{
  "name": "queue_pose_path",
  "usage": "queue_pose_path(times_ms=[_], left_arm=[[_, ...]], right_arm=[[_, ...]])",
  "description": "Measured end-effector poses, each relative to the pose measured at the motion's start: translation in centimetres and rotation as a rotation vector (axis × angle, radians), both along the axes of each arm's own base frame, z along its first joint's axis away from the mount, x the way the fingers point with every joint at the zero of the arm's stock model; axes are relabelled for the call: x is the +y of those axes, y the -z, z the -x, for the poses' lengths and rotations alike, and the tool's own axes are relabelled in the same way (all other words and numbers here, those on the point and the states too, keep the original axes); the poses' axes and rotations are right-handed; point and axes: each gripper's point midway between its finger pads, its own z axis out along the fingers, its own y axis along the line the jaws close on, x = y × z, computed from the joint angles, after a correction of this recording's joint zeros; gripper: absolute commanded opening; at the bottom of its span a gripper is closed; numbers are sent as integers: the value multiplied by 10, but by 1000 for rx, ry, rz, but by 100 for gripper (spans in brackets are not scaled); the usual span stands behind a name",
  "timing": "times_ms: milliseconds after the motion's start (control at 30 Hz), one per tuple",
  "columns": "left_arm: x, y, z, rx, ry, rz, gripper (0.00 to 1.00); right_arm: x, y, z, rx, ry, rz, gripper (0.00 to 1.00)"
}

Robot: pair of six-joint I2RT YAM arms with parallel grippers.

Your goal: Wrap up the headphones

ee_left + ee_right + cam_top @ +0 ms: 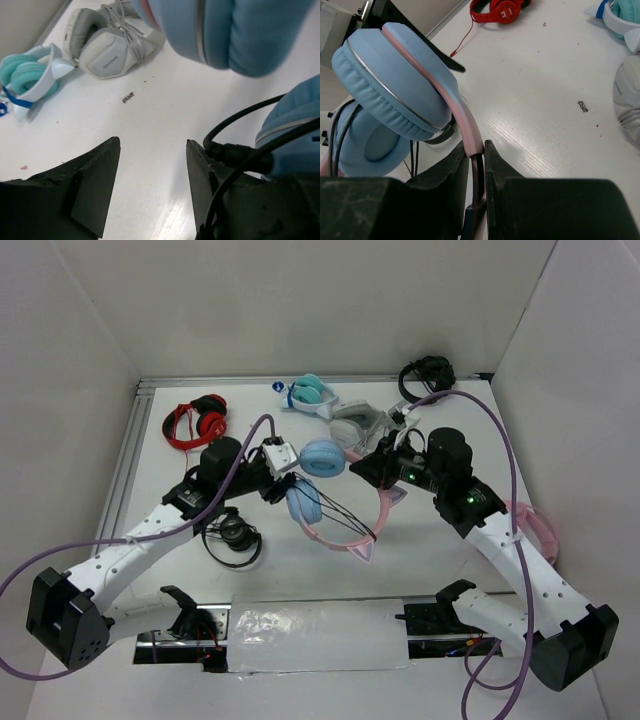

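Pink-banded headphones (pixel 395 85) pinched by right end effector (pixel 475 150); left end effector (pixel 153 145) agape (empty), mid table (pixel 160 100).

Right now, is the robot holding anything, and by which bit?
Yes. The right gripper is shut on the headphones, pinching the pink headband just beside a blue ear cup. The left gripper is open and holds nothing.

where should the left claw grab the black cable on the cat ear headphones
Probably at the thick plug end of the cable, beside the blue ear cup, where it is stiffest. The open left claw has it just outside one finger, so come sideways toward that cup. The right claw pins the headband, steadying things.
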Motion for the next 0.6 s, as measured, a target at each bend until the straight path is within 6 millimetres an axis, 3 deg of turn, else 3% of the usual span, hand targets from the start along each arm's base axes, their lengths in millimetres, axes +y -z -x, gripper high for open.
queue_pose_path(times_ms=[33, 100, 133, 367, 600], left_arm=[[0, 1, 3, -1, 5, 9, 76], [2, 2, 9, 6, 11, 29, 80], [2, 3, 12, 4, 18, 37, 99], [4, 9, 20, 23, 20, 75, 99], [4, 5, 14, 11, -3, 94, 99]], right_arm=[[0, 1, 0, 3, -1, 2, 0], [0, 1, 1, 7, -5, 7, 0], [0, 1, 2, 9, -8, 9, 0], [-1, -8, 6, 3, -23, 21, 0], [1, -7, 10, 37, -46, 26, 0]])
